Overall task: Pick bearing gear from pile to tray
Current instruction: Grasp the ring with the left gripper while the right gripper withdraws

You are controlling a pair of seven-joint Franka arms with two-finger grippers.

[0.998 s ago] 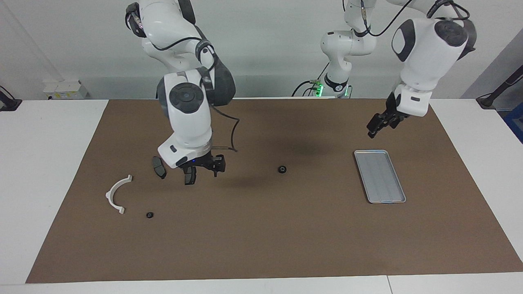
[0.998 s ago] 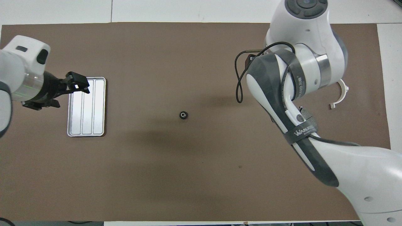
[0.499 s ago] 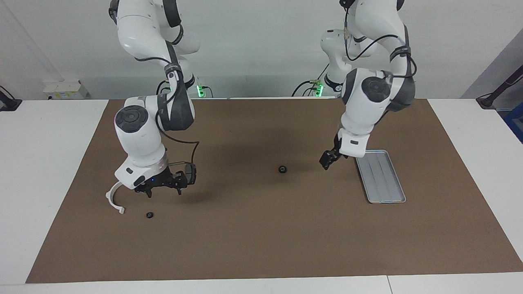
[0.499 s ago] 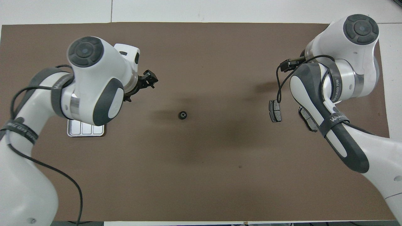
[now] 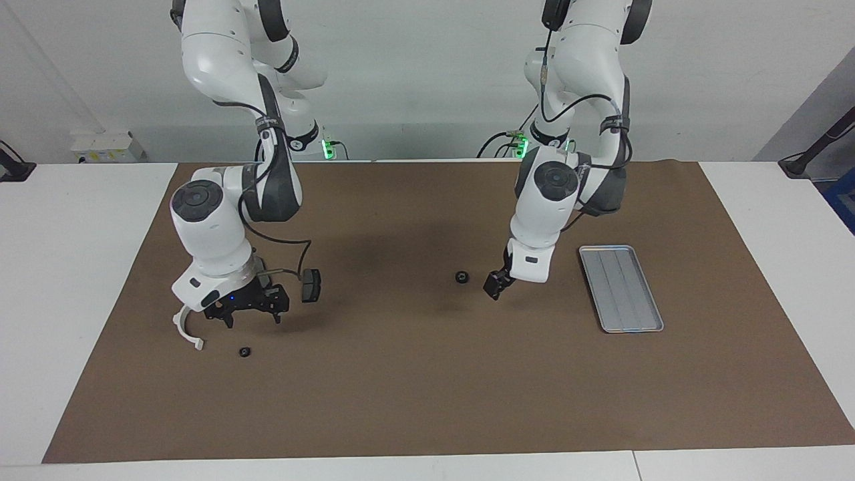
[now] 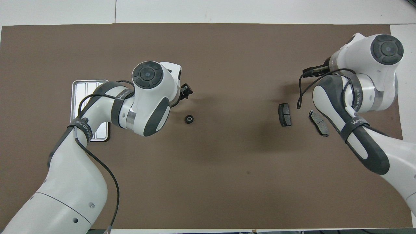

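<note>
Both arms have moved since a moment ago: the left hand [image 5: 494,288], fingers spread, now hangs beside the bearing gear [image 5: 461,276] at mid-worktop, well apart from the tray [image 5: 621,288]. The right hand [image 5: 246,312], spread and empty, hovers over the pile. Small, stiff, likely slippery; pinch across its rim.
</note>
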